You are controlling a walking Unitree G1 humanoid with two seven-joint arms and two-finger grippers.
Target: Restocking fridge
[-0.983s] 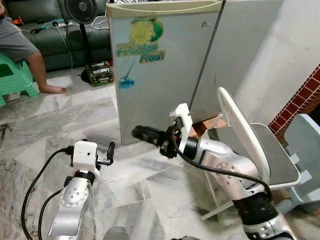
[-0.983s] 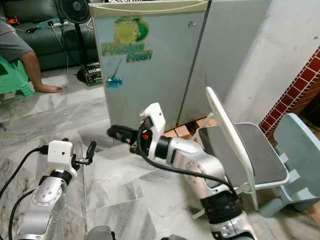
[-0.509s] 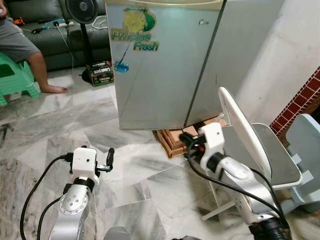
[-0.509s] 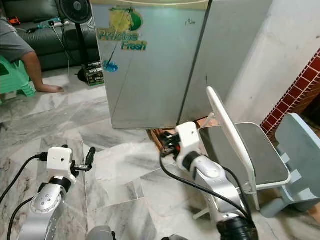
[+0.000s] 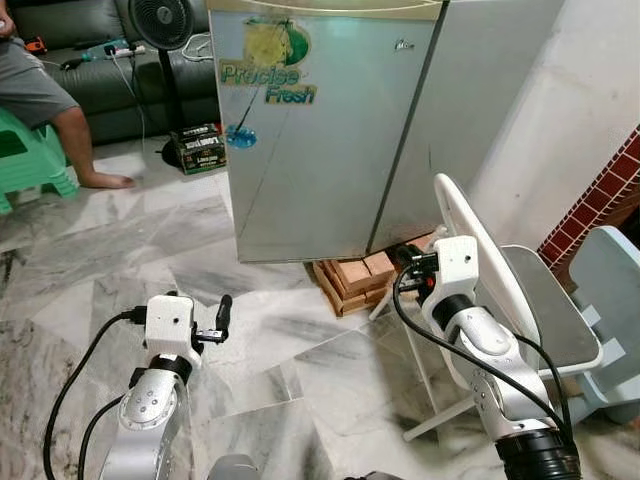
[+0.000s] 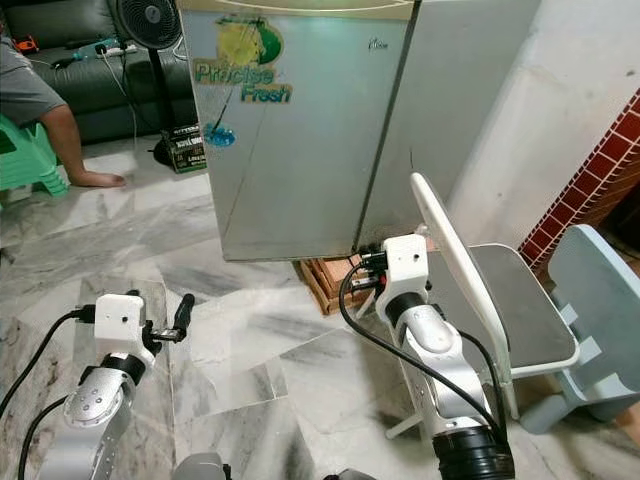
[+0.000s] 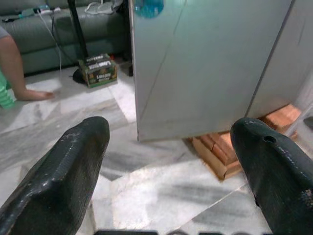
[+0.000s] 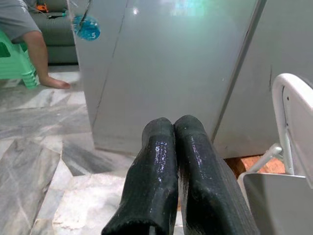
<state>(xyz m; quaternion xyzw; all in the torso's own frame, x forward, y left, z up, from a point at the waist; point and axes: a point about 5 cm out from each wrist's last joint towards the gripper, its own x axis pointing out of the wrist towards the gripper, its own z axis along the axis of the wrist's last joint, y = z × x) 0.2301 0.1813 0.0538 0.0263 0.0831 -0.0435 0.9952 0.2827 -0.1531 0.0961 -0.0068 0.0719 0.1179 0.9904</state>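
The small silver fridge (image 5: 320, 140) with a "Precise Fresh" sticker stands in front of me on brick blocks (image 5: 350, 280), and its door looks shut. My right gripper (image 5: 402, 256) is shut with nothing in it. It is held low by the fridge's lower right corner, just above the blocks. In the right wrist view its fingers (image 8: 161, 147) are pressed together and point at the fridge's silver face (image 8: 171, 58). My left gripper (image 5: 219, 318) hovers over the marble floor to the left, well short of the fridge. Its fingers (image 7: 73, 156) stand wide open and hold nothing.
A white folding chair (image 5: 475, 245) stands close on my right, against my right arm. A blue-grey stool (image 5: 612, 290) is beyond it by the red brick wall. At the far left are a person's leg (image 5: 70, 130), a green stool (image 5: 25, 150), a fan (image 5: 160, 20) and a small box (image 5: 200, 148).
My right arm has swung from in front of the fridge's face over to its lower right corner, near the chair. The left arm has barely moved. The fridge door has shifted slightly.
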